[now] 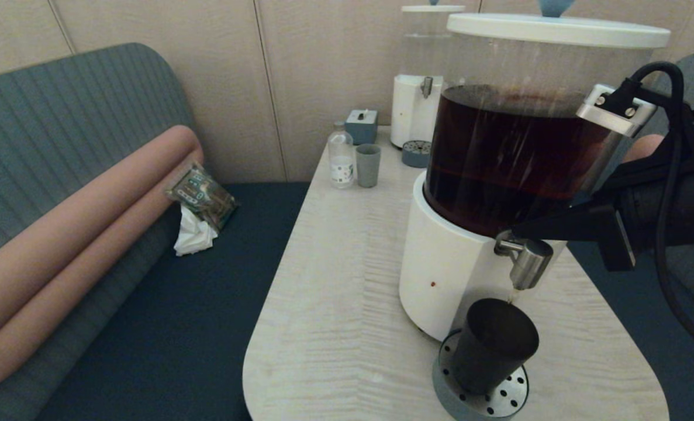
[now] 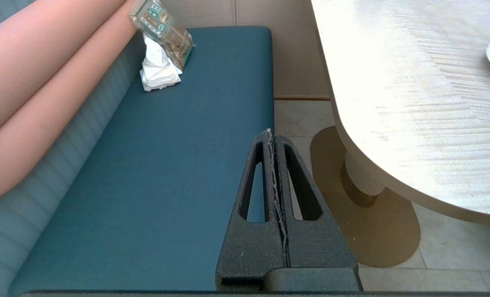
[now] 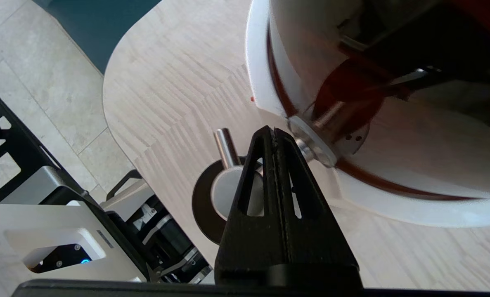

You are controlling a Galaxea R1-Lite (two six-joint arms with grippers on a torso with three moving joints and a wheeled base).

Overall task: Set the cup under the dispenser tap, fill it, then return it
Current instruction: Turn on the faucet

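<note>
The black cup (image 1: 491, 345) stands upright on the round perforated drip tray (image 1: 513, 397), directly under the dispenser tap (image 1: 529, 264). A thin brown thread shows between spout and cup. My right gripper (image 1: 513, 234) is shut and empty, its tip against the tap's top where it joins the white base (image 1: 440, 275). From the right wrist, the shut gripper (image 3: 273, 130) sits over the tap's steel cap (image 3: 232, 192), with the cup's dark rim (image 3: 201, 204) around it. My left gripper (image 2: 271, 133) is shut and empty, parked over the blue bench, left of the table.
The big tank (image 1: 516, 158) holds dark brown liquid. At the table's far end stand a smaller clear dispenser (image 1: 420, 88), a grey-green cup (image 1: 368, 165), a small bottle (image 1: 341, 156) and a grey box (image 1: 361, 126). A packet and tissue (image 1: 197, 213) lie on the bench.
</note>
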